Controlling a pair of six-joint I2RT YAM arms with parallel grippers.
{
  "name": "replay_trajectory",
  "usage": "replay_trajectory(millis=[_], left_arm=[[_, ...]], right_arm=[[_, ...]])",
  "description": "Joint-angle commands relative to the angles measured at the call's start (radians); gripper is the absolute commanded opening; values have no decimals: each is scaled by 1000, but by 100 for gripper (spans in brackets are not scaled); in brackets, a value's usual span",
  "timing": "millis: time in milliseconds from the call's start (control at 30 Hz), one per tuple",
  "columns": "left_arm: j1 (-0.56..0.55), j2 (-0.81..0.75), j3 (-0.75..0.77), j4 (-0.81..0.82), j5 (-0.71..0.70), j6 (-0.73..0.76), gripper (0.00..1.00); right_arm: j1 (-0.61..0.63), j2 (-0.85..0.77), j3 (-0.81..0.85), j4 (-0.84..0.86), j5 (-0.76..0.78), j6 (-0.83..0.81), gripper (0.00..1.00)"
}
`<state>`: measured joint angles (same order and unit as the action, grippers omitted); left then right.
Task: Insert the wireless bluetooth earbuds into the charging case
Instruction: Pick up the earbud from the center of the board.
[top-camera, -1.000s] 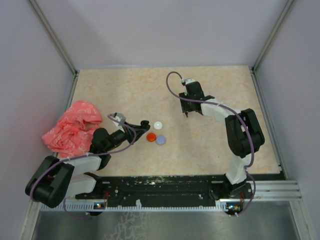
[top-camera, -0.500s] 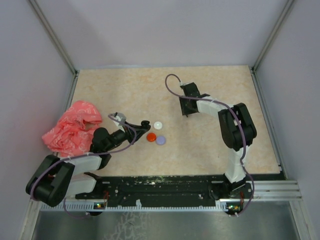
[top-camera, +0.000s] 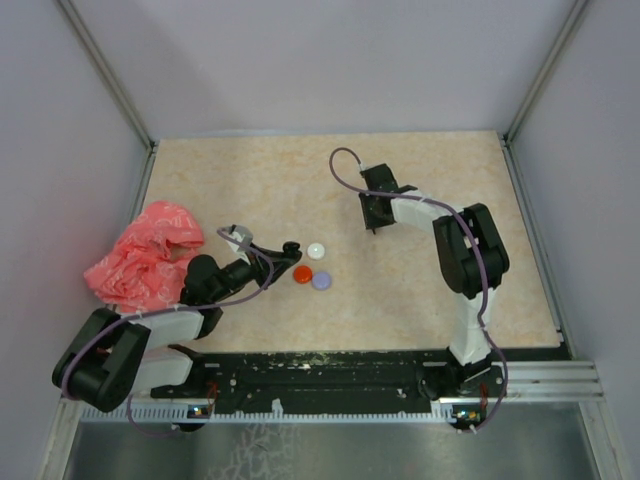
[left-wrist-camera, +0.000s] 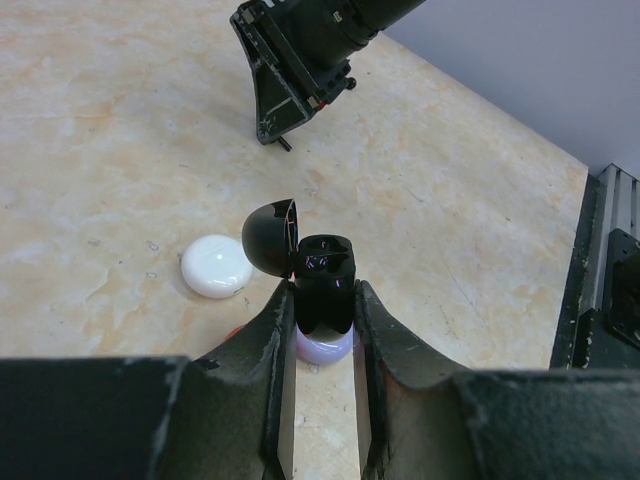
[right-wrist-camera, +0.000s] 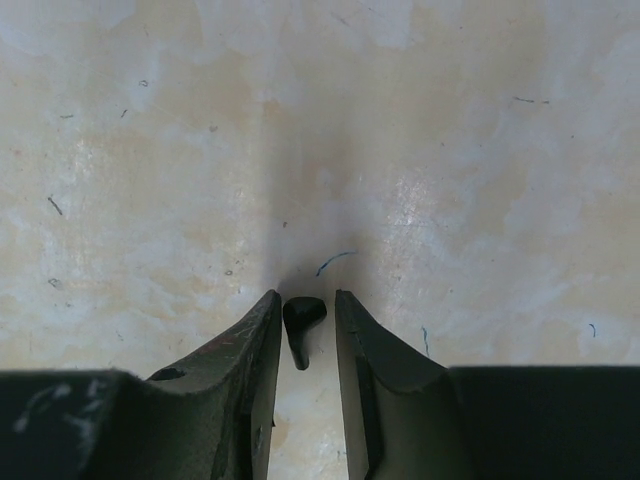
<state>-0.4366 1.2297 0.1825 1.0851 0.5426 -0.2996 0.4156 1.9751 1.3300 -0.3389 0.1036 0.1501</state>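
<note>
Since a second ago the right arm has folded its elbow inward and lowered its gripper toward the table top, while the left arm has stayed where it was. The right gripper (right-wrist-camera: 305, 300) points down at the table (top-camera: 420, 290), well beyond the three discs, and its jaws stand drawn in close on either side of a black earbud (right-wrist-camera: 302, 328) that lies on the marbled surface. A sliver of gap shows on each side of the bud, so the fingers flank it without yet pinching it. The left gripper (left-wrist-camera: 321, 300) is pressed together on the charging case (left-wrist-camera: 326, 268), a small black case held upright between the fingertips, its rounded lid (left-wrist-camera: 271, 237) swung open to the left and the two wells inside facing up. On the table to the right of the held case sits the lilac disc (left-wrist-camera: 323, 347). The white disc (left-wrist-camera: 216, 267) is near it on the left in the wrist view, and the red disc (top-camera: 302, 273) lies beside both in the top view. A pink crumpled bag (top-camera: 145, 258) rests at the table's left edge, behind the left arm.
</note>
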Motion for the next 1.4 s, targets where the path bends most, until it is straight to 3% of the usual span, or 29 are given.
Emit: replay_trajectory(millis=[0,267,600,767,1367], left_arm=[[-1,11,23,56,23,-15,0],[-1,69,-1,214,38,-40,0],[1,246,-72,702,-34,-123,0],[3,304,9,705,98,-127,0],[3,242,194,705,257,23,0]], right_arm=[[-5,20,30,-20,10,4,26],[8,-68,-18,3,5,-8,21],[61,-309,-164,132,-12,-16,17],[114,-484,-240,201,0,-23,17],[269,-886,-430,520,-113,-61,15]])
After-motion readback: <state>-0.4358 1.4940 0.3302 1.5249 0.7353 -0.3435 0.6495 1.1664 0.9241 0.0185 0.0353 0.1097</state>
